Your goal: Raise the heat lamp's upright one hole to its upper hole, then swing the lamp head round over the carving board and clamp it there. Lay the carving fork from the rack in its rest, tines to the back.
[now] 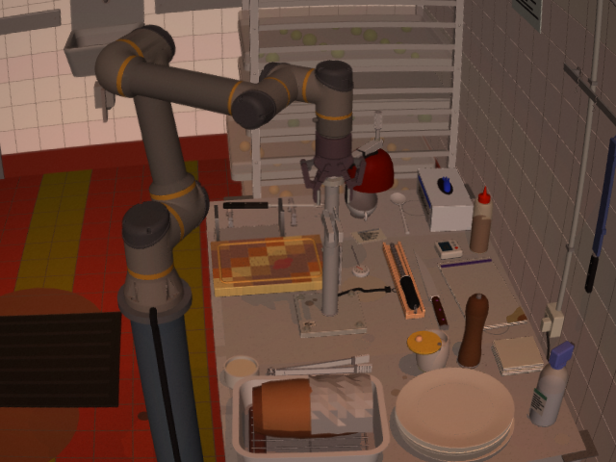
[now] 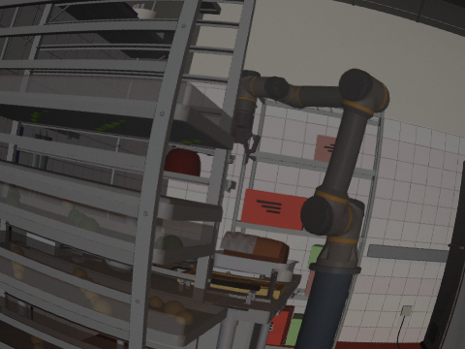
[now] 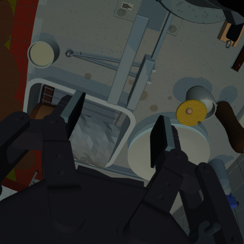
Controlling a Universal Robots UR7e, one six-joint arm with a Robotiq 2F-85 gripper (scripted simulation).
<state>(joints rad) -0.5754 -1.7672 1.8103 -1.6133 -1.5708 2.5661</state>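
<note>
The lamp's upright [image 1: 331, 248] has its top hidden behind my gripper [image 1: 331, 185] in the side camera. It is a grey post standing on a base plate [image 1: 332, 325] at mid-counter. My gripper hangs just above the post's top, open and empty. The red lamp head [image 1: 374, 170] sits to the right of the post, away from the checkered carving board [image 1: 266, 264] on the left. The carving fork [image 1: 258, 205] lies across its rack behind the board. The ribbed orange rest [image 1: 403, 281] lies right of the post, with a black-handled steel in it. In the wrist camera the post [image 3: 130, 57] runs up the frame above my gripper [image 3: 115, 125].
A tall tray rack [image 1: 356, 84] stands close behind the lamp. The tiled wall closes the right side. A pepper mill [image 1: 471, 329], lidded cup [image 1: 429, 348], plates [image 1: 454, 413], a tub with a wrapped loaf [image 1: 311, 415] and tongs [image 1: 323, 367] fill the front.
</note>
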